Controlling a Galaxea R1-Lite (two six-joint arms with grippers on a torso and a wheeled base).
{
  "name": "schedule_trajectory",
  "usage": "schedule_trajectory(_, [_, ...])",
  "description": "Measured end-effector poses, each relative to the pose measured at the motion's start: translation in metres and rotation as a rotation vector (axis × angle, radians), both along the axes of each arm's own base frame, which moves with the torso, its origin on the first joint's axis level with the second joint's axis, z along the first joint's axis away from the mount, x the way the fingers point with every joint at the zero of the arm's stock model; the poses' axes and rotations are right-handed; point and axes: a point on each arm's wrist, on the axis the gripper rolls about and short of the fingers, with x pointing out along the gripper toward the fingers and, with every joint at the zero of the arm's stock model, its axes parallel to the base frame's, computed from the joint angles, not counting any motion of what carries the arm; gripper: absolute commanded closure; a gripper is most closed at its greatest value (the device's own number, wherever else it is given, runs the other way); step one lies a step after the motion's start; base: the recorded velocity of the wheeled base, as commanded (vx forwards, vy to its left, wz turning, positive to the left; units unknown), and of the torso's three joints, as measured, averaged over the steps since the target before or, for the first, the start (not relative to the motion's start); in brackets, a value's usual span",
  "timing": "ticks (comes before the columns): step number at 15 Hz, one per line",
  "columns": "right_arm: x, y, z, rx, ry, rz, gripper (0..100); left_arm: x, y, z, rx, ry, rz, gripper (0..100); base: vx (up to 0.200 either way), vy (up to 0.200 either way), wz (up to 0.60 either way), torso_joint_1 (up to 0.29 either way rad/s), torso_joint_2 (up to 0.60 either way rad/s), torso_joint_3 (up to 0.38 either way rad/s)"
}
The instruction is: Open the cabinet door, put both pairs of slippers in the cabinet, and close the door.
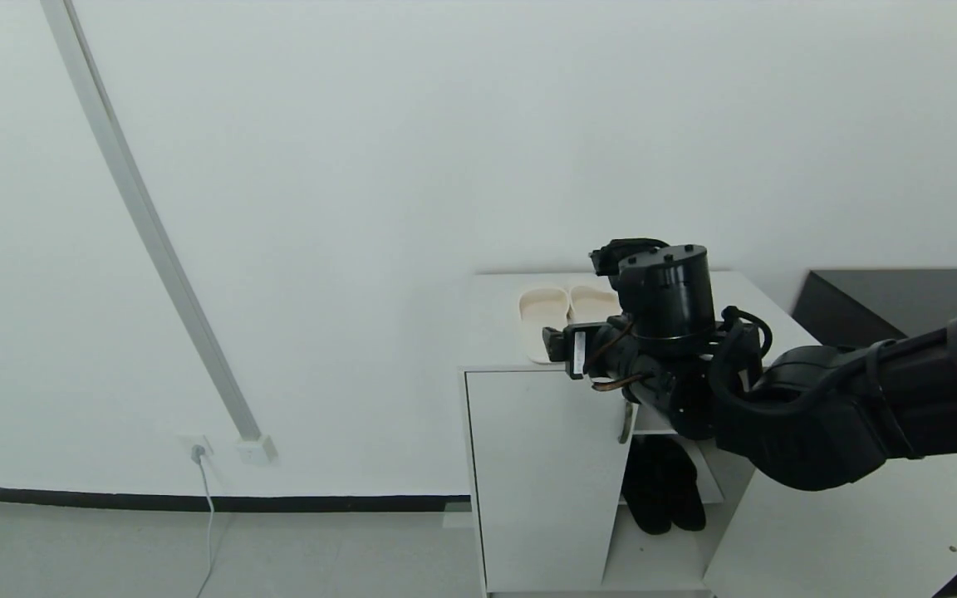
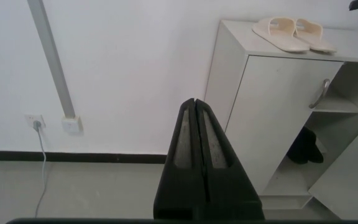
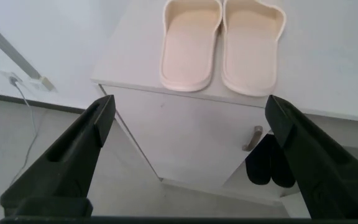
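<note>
Right gripper point(image 3: 189, 107) hovers above the cream open-toe slippers point(image 3: 191, 43) on the white cabinet point(image 1: 495, 324) top, jaws spread wide; black slippers point(image 1: 661, 490) sit inside. Left gripper point(image 2: 195, 109) well apart, jaws pressed together.

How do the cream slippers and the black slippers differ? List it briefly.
Colour: the cream slippers are pale, the black slippers dark. Place: the cream slippers lie on top of the cabinet; the black slippers sit inside it, in the open lower compartment. Both pairs sit side by side.

Matt white cabinet point(image 1: 545, 465), smooth cream slippers point(image 3: 191, 46)
</note>
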Motion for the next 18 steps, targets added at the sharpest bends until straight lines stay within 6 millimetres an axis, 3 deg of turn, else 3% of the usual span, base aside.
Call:
schedule_trajectory(6, [0.003,0.000,-0.003,0.013,-0.008,-0.008,0,0.000,0.000,0.000,0.000,0.000,0.000,100,0.200,0.000,0.00,0.006,0.00,0.006])
schedule_trajectory(10, [0.008,0.001,-0.024,0.005,-0.007,-0.015,0,0.000,0.000,0.000,0.000,0.000,0.000,100,0.200,0.000,0.00,0.000,0.00,0.004])
schedule_trajectory(18, [0.027,0.006,-0.072,-0.021,0.026,-0.037,0,0.000,0.000,0.000,-0.003,0.000,0.003,100,0.000,0.000,0.00,0.000,0.00,0.000])
